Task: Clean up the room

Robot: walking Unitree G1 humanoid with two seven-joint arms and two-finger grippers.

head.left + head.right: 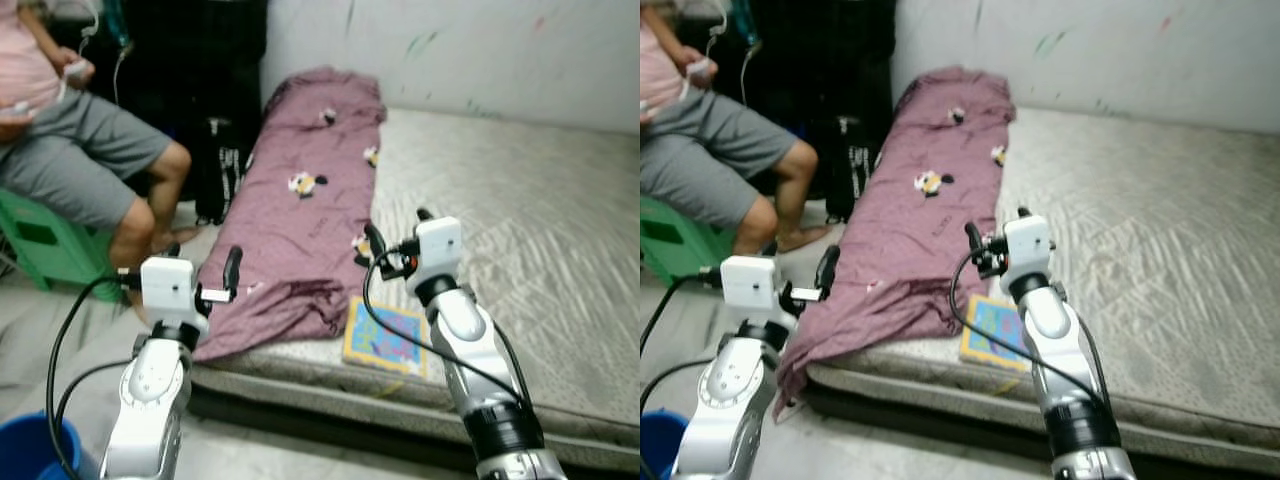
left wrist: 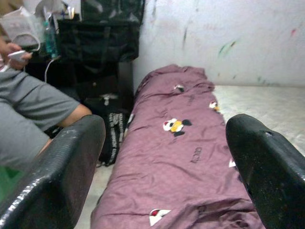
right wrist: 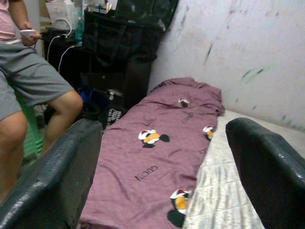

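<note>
A purple blanket [image 1: 300, 215] printed with cartoon figures lies rumpled along the left side of a grey mattress [image 1: 530, 230] on the floor. A colourful flat book [image 1: 385, 337] rests on the mattress near its front edge, just right of the blanket. My left gripper [image 1: 203, 262] hovers open and holding nothing over the blanket's near left corner. My right gripper [image 1: 398, 228] is raised above the book and the blanket's right edge, also open with nothing between its fingers. Both wrist views look along the blanket [image 2: 181, 157] toward the wall.
A person [image 1: 80, 150] in grey shorts sits on a green stool [image 1: 45, 245] at the left, holding a phone. Black bags [image 1: 215, 170] stand against the wall to the left of the blanket. A blue bucket [image 1: 30, 450] sits at my lower left.
</note>
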